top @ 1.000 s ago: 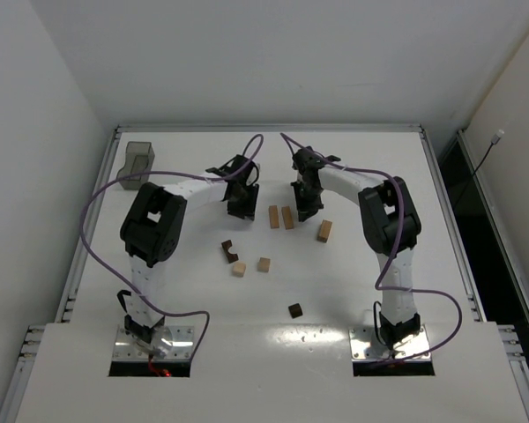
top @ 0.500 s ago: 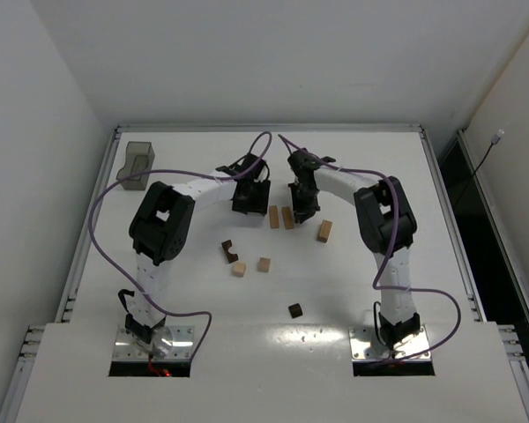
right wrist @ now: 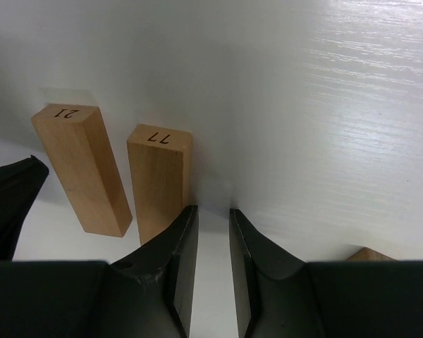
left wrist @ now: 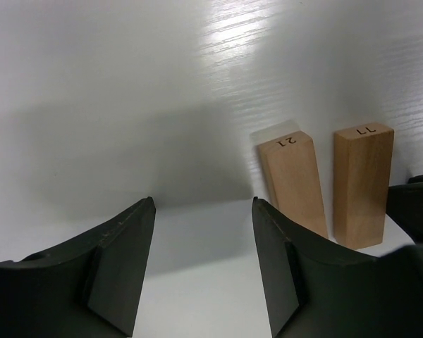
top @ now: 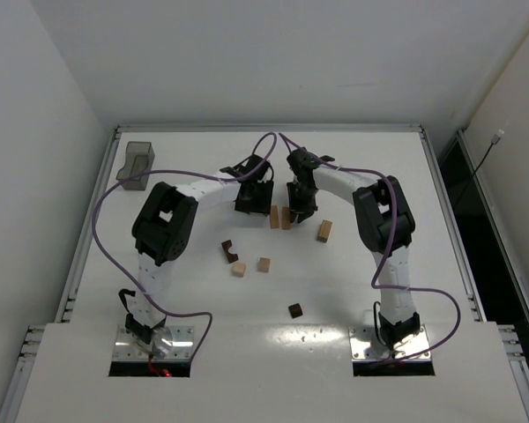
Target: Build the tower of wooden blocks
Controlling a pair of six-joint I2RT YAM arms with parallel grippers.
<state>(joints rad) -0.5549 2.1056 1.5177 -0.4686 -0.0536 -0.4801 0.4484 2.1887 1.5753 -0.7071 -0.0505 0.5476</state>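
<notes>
White table (top: 353, 291): blocks scattered, grey bin (top: 136, 165) far-left; left claw (left wrist: 203, 260) half open, right claw (right wrist: 209, 262) near-closed, both empty.

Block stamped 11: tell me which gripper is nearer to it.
Right. The right gripper sits just beside the block stamped 11, jaws nearly closed and empty. The left gripper is open, farther off, with the block stamped 21 between.

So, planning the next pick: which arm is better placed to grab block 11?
Right, probably. The right gripper sits beside block 11, though nearly closed. The left gripper is open, with block 21 between.
</notes>
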